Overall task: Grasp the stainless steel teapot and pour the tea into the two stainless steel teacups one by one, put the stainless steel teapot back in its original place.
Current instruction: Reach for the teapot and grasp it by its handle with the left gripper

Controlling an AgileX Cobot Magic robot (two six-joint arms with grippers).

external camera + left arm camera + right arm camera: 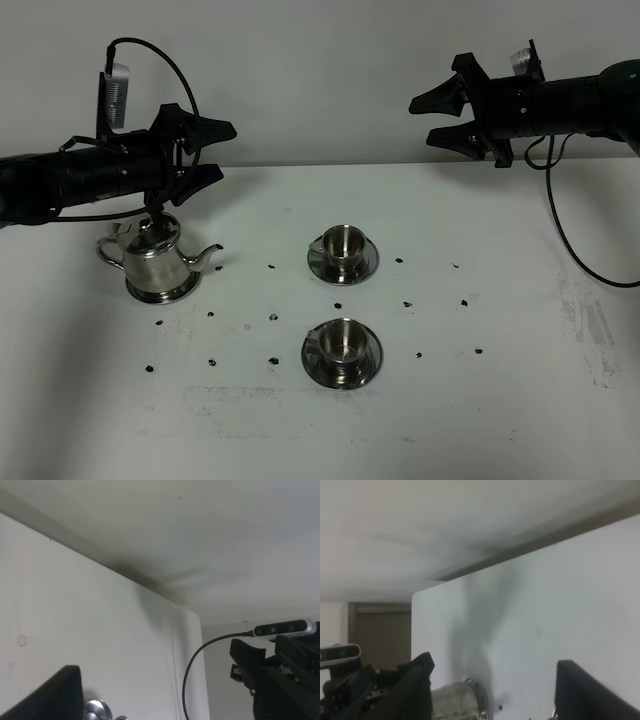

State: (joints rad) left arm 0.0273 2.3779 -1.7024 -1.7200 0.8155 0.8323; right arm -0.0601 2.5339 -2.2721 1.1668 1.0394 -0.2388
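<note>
The stainless steel teapot stands upright at the table's left, spout pointing right, on a steel disc whose rim shows under its base. My left gripper hovers open just above and behind the pot, holding nothing. The two teacups sit on saucers mid-table, one farther and one nearer. My right gripper is raised at the far right, open and empty. In the right wrist view the teapot shows far off between the fingers. A shiny rounded steel part peeks beside one left finger.
Small black specks are scattered over the white table around the pot and cups. A black cable hangs from the right arm down over the table's right side. A pale wall stands behind.
</note>
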